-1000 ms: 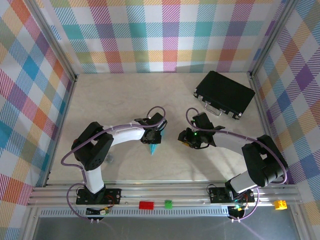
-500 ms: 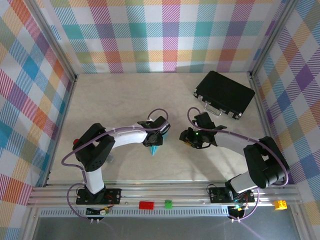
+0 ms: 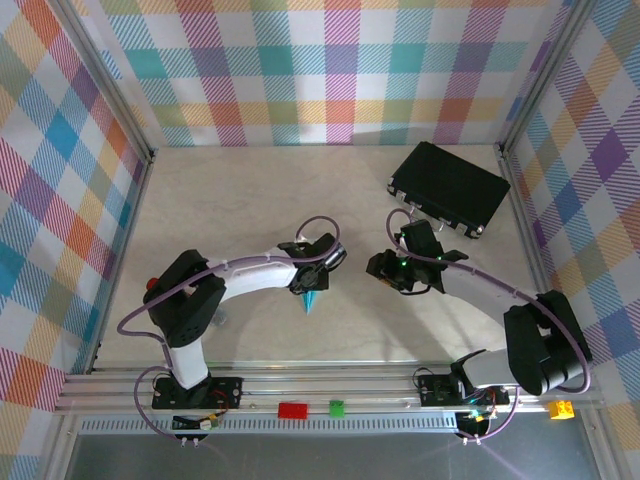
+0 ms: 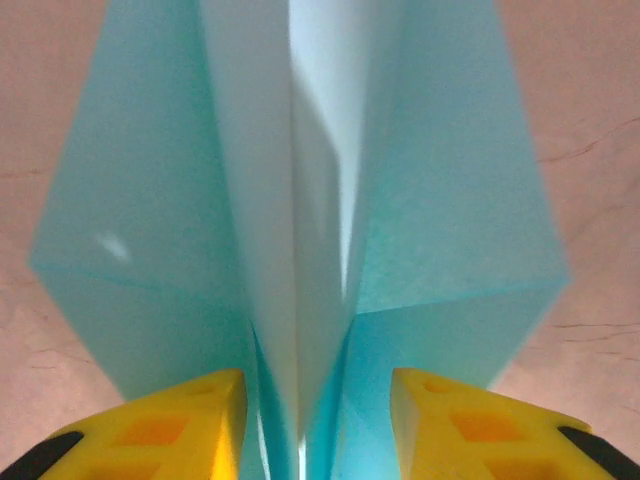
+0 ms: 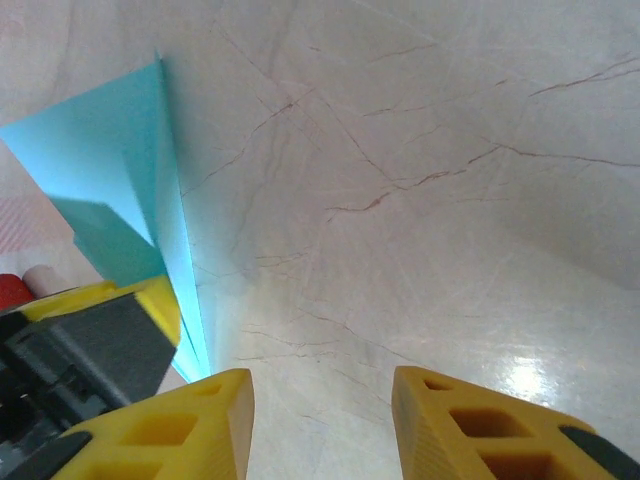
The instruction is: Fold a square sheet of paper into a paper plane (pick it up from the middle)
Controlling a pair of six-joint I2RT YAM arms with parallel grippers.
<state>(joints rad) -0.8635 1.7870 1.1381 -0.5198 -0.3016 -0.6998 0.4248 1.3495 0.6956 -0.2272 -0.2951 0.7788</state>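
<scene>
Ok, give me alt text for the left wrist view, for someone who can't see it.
A folded light-blue paper plane seen close up, its centre crease running straight up from between the two yellow fingers of the left tool, which stand apart on either side of it. Pale veined table shows behind the paper.

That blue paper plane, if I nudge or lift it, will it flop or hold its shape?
The paper plane looks thin, so probably very light. Its raised centre crease likely stiffens it lengthwise, though the wings may flex. On the glossy table a push would probably slide it.
</scene>
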